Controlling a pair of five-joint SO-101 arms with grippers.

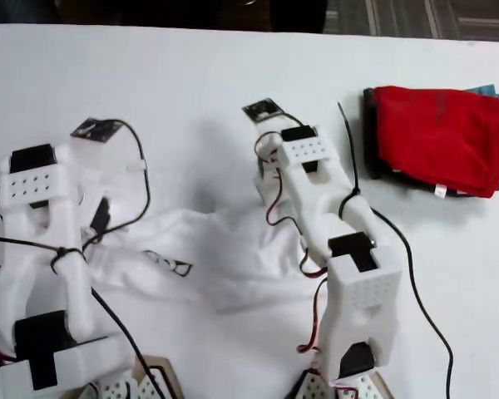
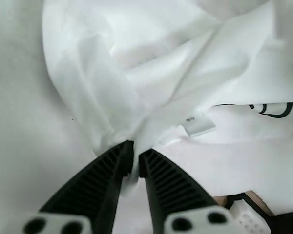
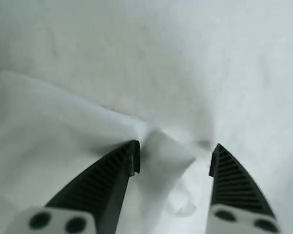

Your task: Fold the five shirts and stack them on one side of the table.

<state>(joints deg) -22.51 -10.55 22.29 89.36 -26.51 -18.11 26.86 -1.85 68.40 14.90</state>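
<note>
Left arm stood at the left side of the white table, wrist bent down over the cloth. Left gripper was pinched tight on a bunched fold of the white shirt, its black ribbed fingers nearly meeting with fabric squeezed between the tips. A small sewn label lay just beside the grip, and a black print showed farther along the cloth. The white shirt lay crumpled and unfolded on the table between the two arms, near their bases. Right arm stood to the right of that shirt, stretched from its base toward the table's middle. Right gripper was spread wide and held nothing, with a corner of the white shirt lying in the gap; whether the tips touched the cloth could not be told. At the far right of the table sat a folded stack, well apart from the white shirt: red shirt on top, a dark shirt under it, and a teal shirt peeking out at the back edge.
</note>
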